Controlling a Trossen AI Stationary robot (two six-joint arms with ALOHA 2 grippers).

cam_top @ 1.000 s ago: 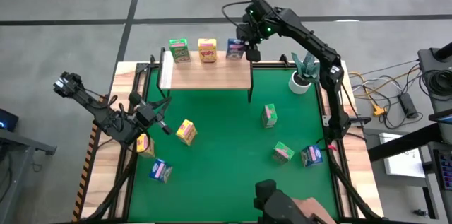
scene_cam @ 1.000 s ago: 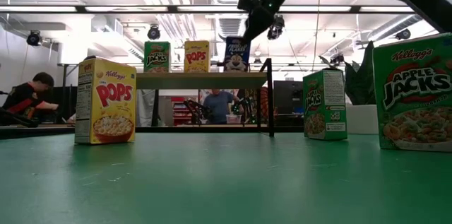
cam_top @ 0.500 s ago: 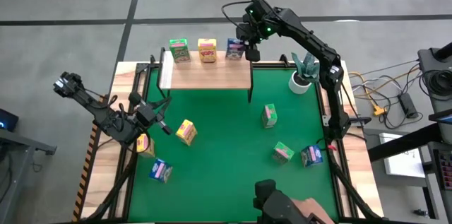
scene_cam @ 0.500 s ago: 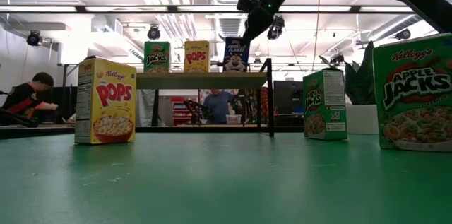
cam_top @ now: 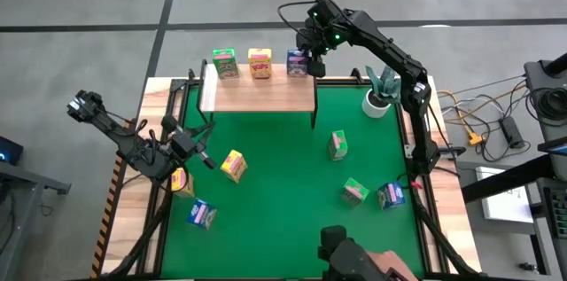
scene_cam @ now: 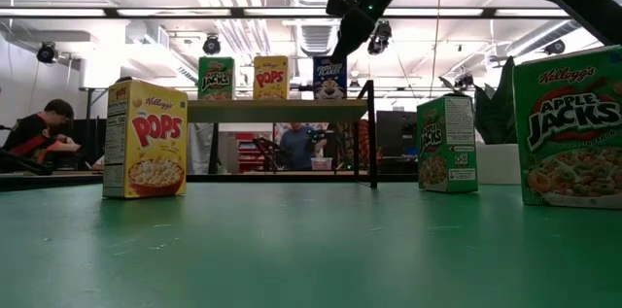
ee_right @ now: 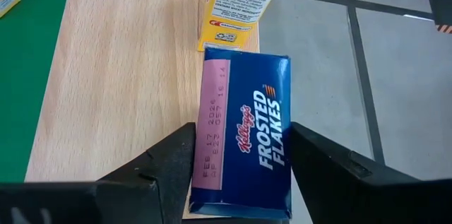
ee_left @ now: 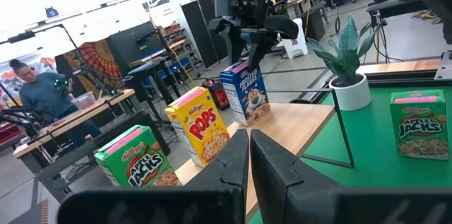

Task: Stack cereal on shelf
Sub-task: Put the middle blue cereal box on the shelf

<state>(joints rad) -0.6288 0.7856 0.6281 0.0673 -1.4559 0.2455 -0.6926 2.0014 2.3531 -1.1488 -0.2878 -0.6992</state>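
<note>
The shelf [cam_top: 257, 93] stands at the mat's far edge. Its pale plank carries a green cereal box [cam_top: 225, 62], a yellow one [cam_top: 260, 62] and a blue one [cam_top: 298, 62] in a row along the far edge. My right gripper [ee_right: 244, 155] is above the shelf's right end, half open around the blue box [ee_right: 244, 139]. My left gripper [cam_top: 197, 150] is shut and empty over the mat's left edge. Two loose yellow boxes [cam_top: 233, 165] [cam_top: 180, 180], two green [cam_top: 337, 144] [cam_top: 355, 191] and two blue [cam_top: 202, 214] [cam_top: 391, 195] are on the mat. My right gripper has the blue box loosely between its two fingers, one on the wide front face and one on the back face, at the top edge [ee_right: 206, 146]. The fingers come from above, pointing down. The box stands upright with its bottom on the plank [scene_cam: 330, 97].
A white pot with a plant [cam_top: 379, 95] stands right of the shelf at the mat's far right corner. The shelf's thin black legs [scene_cam: 372, 143] stand on the mat. People and furniture show in the room beyond the table.
The blue box was tilted at the shelf's right end. It now stands upright on the plank, a little farther toward the table's right edge. My right gripper has stayed nearly in place above it.
</note>
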